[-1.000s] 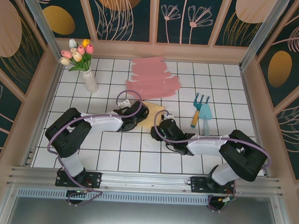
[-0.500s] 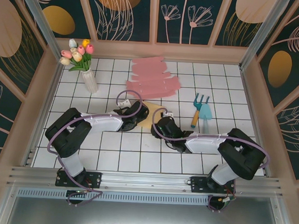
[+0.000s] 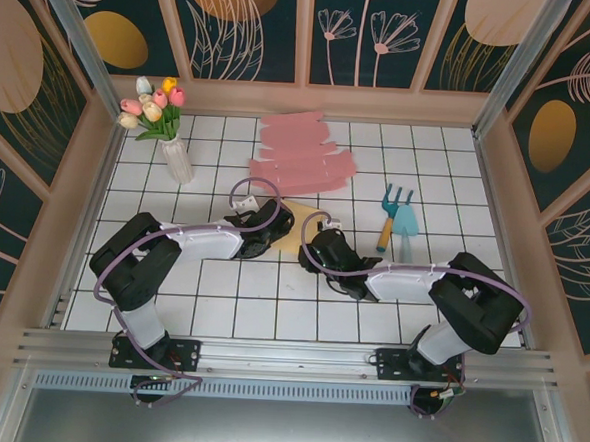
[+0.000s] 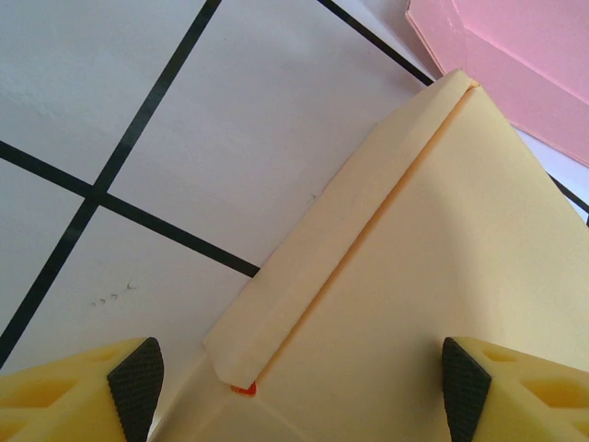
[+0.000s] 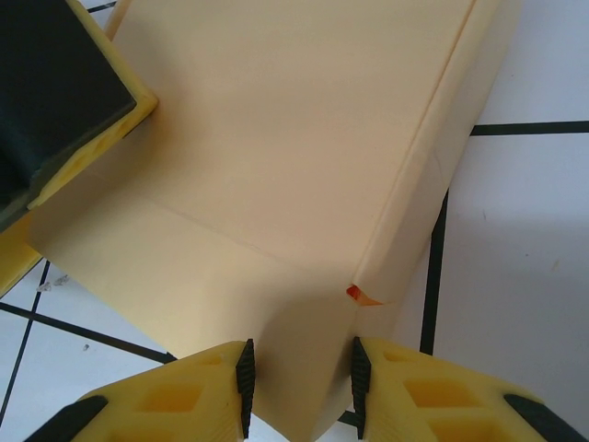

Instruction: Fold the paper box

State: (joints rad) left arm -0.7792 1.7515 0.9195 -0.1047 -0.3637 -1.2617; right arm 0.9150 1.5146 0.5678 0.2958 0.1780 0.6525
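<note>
**Item:** paper box (image 3: 296, 231), cream card, part-folded. It lay at the centre of the desk (image 3: 220, 307), between the two hands. One long side flap (image 4: 313, 267) was creased over, with a small orange mark at its corner.

**Right hand** (image 5: 299, 382): at 5 o'clock of the box, jaws part open around the box's near corner panel, not yet pinching it.

**Left hand** (image 4: 294, 387): at 9 o'clock of the box, jaws spread wide astride the creased flap and gripping nothing.

**Handling, as I judged it:** make the pinch firm, let the left hand steady the body, and turn the wall up slowly along the scored line. Thin card would buckle if hurried.

**Nearby:** pink sheets (image 3: 301, 156) at 12 o'clock, garden tools (image 3: 400, 222) at 3, vase of tulips (image 3: 177, 159) at 10.
</note>
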